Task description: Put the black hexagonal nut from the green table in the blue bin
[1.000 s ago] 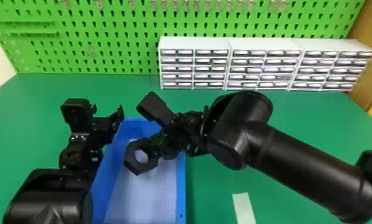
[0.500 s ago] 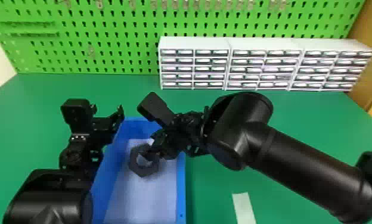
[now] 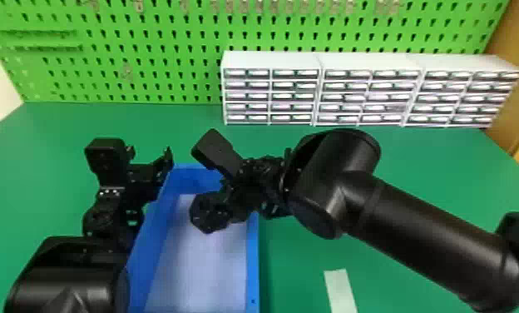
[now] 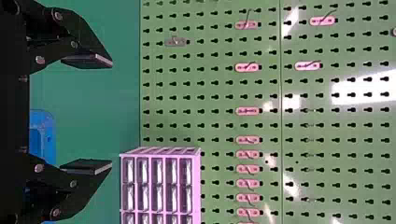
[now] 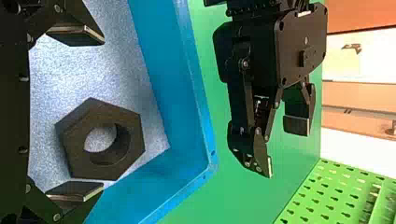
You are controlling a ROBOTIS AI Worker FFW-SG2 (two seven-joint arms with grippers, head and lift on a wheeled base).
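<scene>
As the black hexagonal nut (image 5: 106, 112) is already inside the blue bin (image 5: 170, 88), lower left of the right wrist frame, the right gripper (image 5: 103, 113), jaws spread, should be lifted straight up, bin wall avoided. Left gripper (image 4: 112, 113): jaws spread, frame left. Nut is chunky, flat-sided, round-holed.

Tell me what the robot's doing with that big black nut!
The robot's right claw is open over the black nut, which is inside the blue bin. It isn't gripping the nut, so the nut looks dropped off. The left claw is open too, by the bin's left side, holding nothing.
</scene>
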